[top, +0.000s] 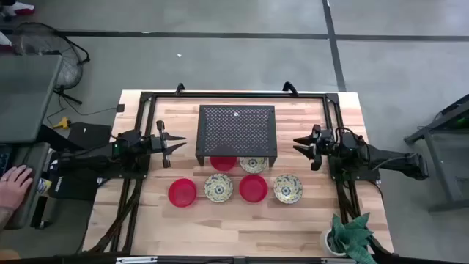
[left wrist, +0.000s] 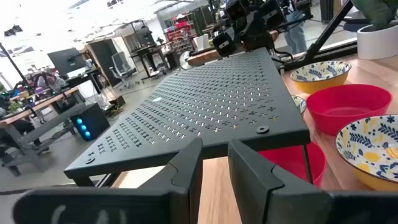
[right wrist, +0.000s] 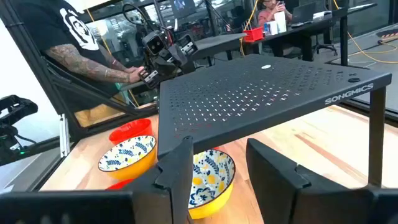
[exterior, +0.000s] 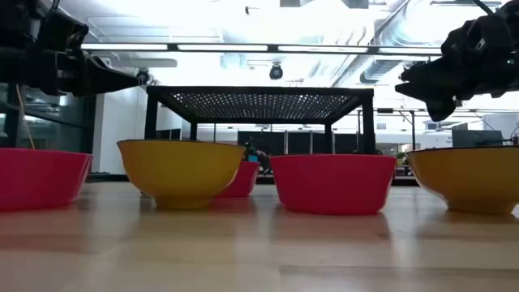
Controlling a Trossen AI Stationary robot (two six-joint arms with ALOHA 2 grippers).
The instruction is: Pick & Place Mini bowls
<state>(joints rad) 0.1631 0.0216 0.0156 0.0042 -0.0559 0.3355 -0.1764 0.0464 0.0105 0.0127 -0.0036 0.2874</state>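
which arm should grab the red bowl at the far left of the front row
Left, probably. The left pincer hovers open beside the rack, nearer that red bowl. The right pincer, also open, is across the table, with three bowls between.

Count of items on the table.
Six bowls: three red [top: 182, 192] [top: 253, 188] [top: 223, 163] and three floral [top: 218, 187] [top: 288, 188] [top: 253, 164], four in a front row and two partly under one black perforated rack [top: 237, 129]. Two arms, each with one gripper [top: 173, 144] [top: 303, 146]. One potted plant [top: 350, 235] at the table corner.
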